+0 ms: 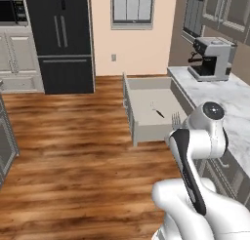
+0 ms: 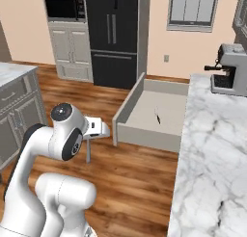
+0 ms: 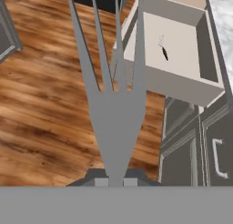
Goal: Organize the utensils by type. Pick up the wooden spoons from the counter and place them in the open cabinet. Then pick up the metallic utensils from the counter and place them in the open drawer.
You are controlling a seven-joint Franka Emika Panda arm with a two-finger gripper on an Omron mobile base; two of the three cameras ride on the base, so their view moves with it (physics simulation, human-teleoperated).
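Pinching the fork [image 3: 116, 114] by its handle, the pincer [image 3: 115, 181] is pressed together on it, tines pointing away over the wood floor [image 3: 41, 109]. In the left base view the tines [image 1: 176, 119] show just beside the arm's wrist, near the front of the open drawer [image 1: 141, 132]. Farther off, the black-handled utensil [image 2: 157, 117] lies on the drawer floor. Beyond, a coffee machine [image 2: 230, 70] stands on the marble surface [image 2: 212, 149].

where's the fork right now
The fork is clamped in the shut tool, held over the wood floor just short of the open drawer, with its tines rising across the middle of the hand view.
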